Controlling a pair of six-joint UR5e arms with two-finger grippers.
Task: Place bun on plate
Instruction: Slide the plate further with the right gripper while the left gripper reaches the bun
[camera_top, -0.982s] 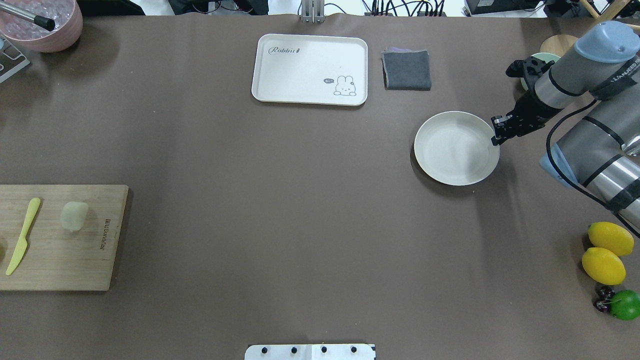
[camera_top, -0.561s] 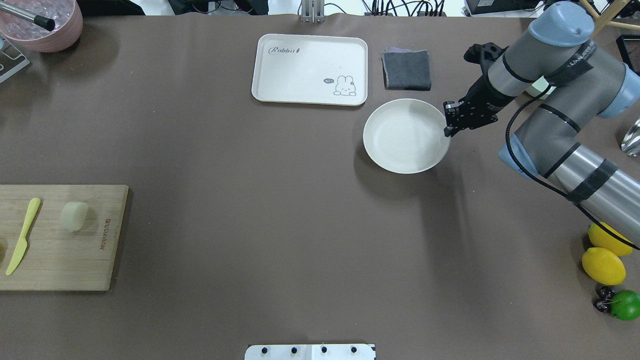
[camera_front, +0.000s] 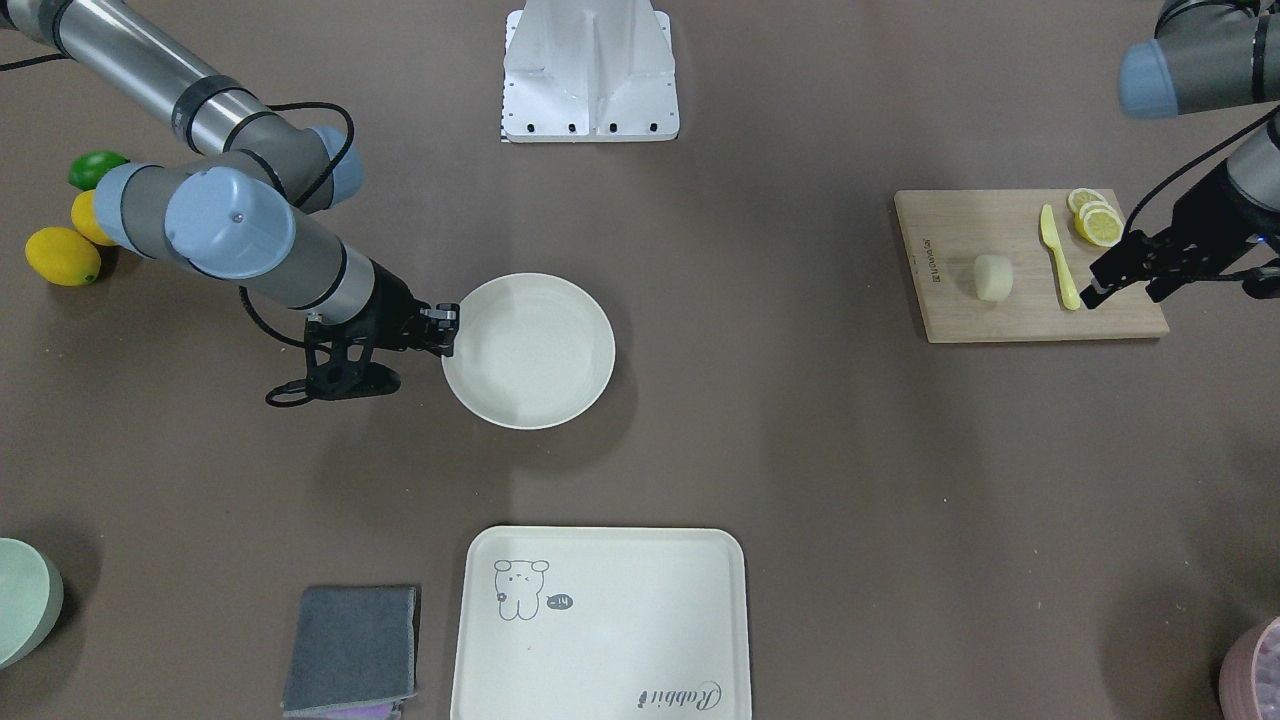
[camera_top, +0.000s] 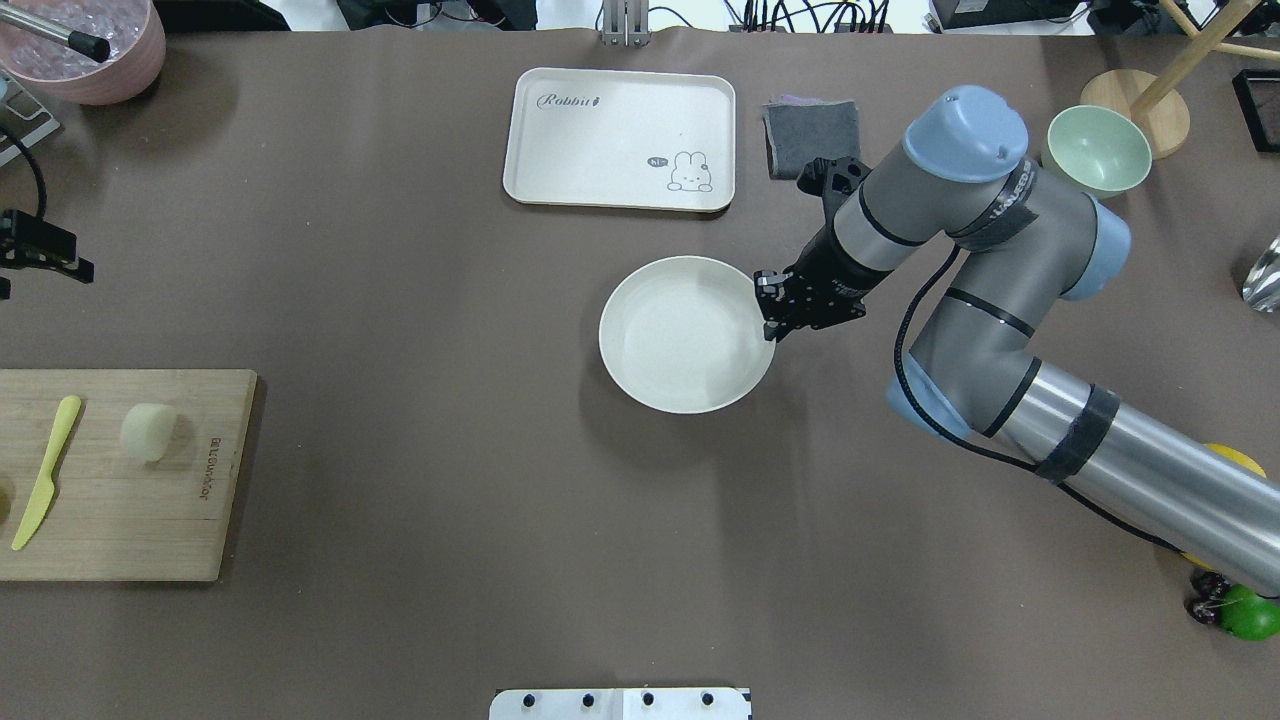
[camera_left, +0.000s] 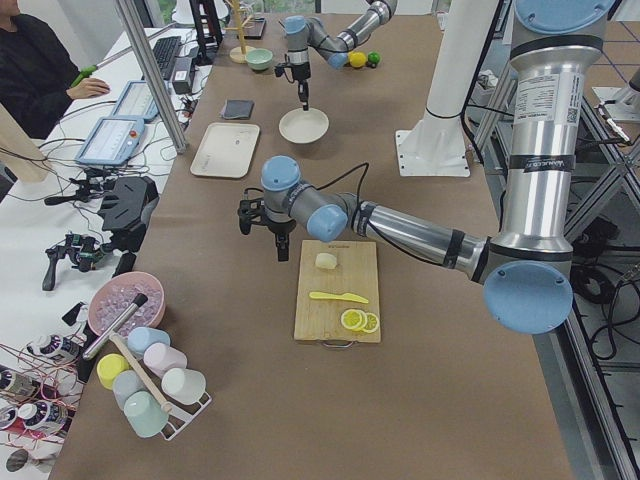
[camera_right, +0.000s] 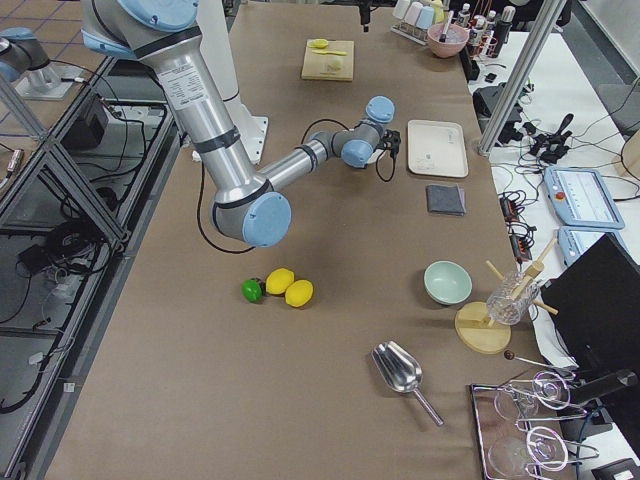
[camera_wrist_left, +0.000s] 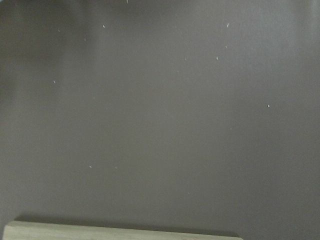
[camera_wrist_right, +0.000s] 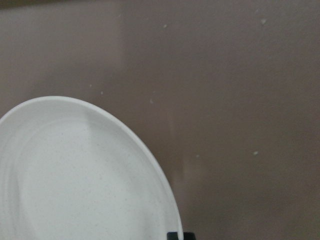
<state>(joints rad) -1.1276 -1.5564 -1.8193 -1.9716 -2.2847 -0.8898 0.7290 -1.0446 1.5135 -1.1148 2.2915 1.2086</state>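
On wooden board (camera_front: 960, 310): one bun (camera_front: 993, 277), one yellow knife (camera_front: 1058, 255). Centre of surface (camera_front: 800, 450): one plate (camera_front: 540, 350), rim clamped in right pincer (camera_front: 447, 330). Left pincer (camera_front: 1125, 285) beside board; possibly apart, cannot tell.

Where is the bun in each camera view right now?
Front-facing: bun at right, on the wooden cutting board, left of the yellow knife.
Overhead: bun far left, right of the knife.
Exterior left: bun centre, on the board.
Exterior right: small pale spot, top centre, on the board.
Left wrist: not in it; only a board edge.
Right wrist: not in it.
Shared landmark: the cutting board.
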